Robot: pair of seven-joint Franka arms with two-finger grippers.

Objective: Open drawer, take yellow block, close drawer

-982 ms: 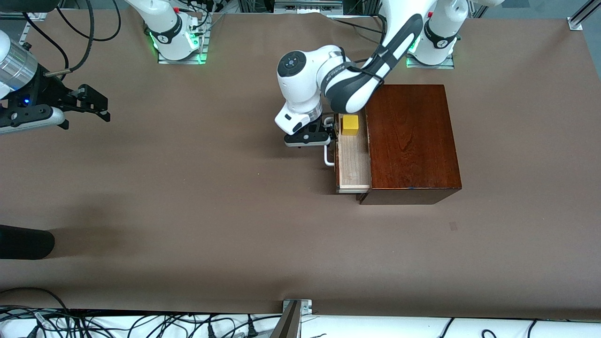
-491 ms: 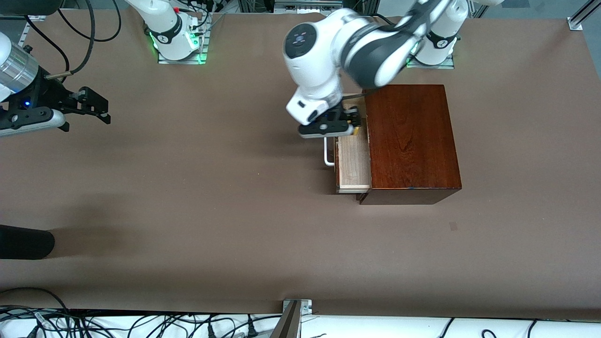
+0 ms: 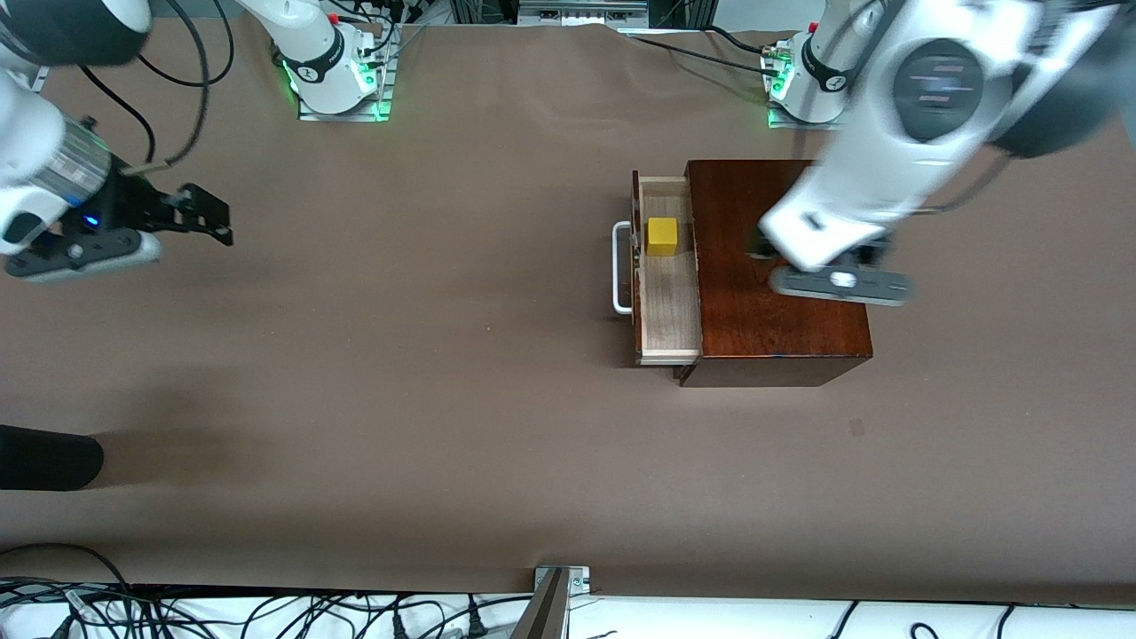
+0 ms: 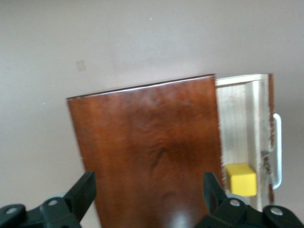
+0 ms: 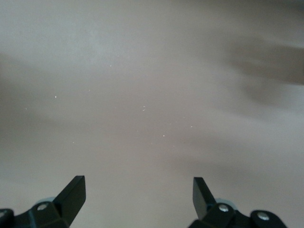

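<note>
Yellow block (image 3: 662,237) sitting in the opened drawer (image 3: 667,306), toward its end farther from the camera. Left pincer (image 3: 821,266) spread empty over the wooden box (image 3: 781,328); right pincer (image 3: 191,213) open, waiting above bare bench (image 3: 399,399). Best lowered straight, fingers straddling the cube, clear of drawer walls.

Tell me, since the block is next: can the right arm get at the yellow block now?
Probably yes: the drawer is open, the yellow block lies uncovered, the left gripper hangs over the box top, and the open right gripper has bare table between.
</note>
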